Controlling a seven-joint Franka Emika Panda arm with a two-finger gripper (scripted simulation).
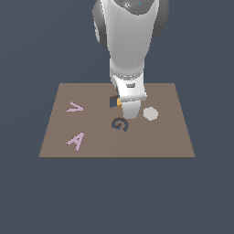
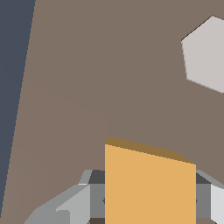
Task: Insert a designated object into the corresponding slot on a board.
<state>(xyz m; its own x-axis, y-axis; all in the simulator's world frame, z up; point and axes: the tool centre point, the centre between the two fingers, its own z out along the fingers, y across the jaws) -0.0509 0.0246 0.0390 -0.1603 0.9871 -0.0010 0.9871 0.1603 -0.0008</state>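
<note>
With the jaws clenched on the block (image 2: 149, 186), it should square up over the slot (image 1: 113, 102) before lowering.

Arm (image 1: 130, 55) hiding most of orange block (image 1: 119, 102) and navy slot (image 1: 113, 101) in exterior view; wrist view cropping hexagon (image 2: 205, 54), fingers (image 2: 74, 203).

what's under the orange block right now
In the exterior view the orange block sits at the end effector, beside the dark navy slot. The wrist view shows only brown board around it; directly beneath is hidden.
</note>
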